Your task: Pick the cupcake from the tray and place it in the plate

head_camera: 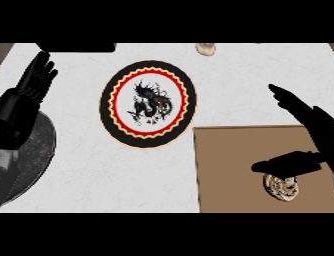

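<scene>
One small pale cupcake in a patterned wrapper is seen on the flat brown rectangular tray, near its lower right part. It is partly covered by the thumb of the black right hand, whose straight fingers are spread above it without being closed on it. One round plate with a black rim, a red and yellow ring and a dark dragon figure lies on the white marbled surface, just left of the tray. The black left hand is held open at the left edge, fingers up. A small pale object is seen at the far edge.
</scene>
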You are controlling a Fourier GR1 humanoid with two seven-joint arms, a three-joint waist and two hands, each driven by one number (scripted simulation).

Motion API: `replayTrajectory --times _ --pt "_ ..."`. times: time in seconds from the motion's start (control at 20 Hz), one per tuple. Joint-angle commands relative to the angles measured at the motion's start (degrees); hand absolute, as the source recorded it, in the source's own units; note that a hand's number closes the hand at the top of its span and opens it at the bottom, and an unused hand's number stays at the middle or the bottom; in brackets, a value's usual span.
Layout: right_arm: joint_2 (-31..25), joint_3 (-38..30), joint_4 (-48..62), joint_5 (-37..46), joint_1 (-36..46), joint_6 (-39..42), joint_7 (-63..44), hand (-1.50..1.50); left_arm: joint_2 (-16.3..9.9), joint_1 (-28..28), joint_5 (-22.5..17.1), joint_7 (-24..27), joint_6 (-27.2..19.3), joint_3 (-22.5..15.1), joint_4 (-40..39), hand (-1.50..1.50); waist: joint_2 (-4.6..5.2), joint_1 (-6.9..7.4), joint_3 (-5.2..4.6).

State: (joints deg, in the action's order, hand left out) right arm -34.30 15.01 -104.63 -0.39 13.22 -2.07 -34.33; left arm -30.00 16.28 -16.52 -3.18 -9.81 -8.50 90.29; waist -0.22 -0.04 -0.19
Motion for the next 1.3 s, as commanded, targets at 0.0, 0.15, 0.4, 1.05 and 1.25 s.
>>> replayTrajectory --times 0.0,0.15,0.4,1.05,1.25 --pt "-7.9 2.2 -0.1 -1.7 4.5 10.4 -12.9 -1.50 -0.1 0.0 -0.7 0.8 1.2 0.9 -0.7 0.00 0.21 0.77 -0.13" --pt "-11.5 3.0 -0.5 -7.9 5.0 19.2 -17.8 -1.50 0.3 -1.6 -0.2 0.6 0.7 0.4 1.5 0.00 0.01 0.91 0.00" --pt "-12.3 4.6 1.6 -19.3 11.0 29.0 -28.6 -1.50 0.4 2.7 0.5 -0.2 1.7 1.2 -1.7 0.00 0.38 0.40 0.05" --pt "-10.1 14.3 12.8 -10.5 14.1 28.6 -29.0 -1.50 2.6 0.1 2.8 1.2 3.2 2.2 -2.1 0.00 0.52 0.99 0.12" --pt "-12.1 14.4 12.4 -9.5 8.8 29.1 -26.4 -1.50 3.0 -0.9 3.1 -1.7 2.2 2.8 2.3 0.00 0.22 0.41 0.18"
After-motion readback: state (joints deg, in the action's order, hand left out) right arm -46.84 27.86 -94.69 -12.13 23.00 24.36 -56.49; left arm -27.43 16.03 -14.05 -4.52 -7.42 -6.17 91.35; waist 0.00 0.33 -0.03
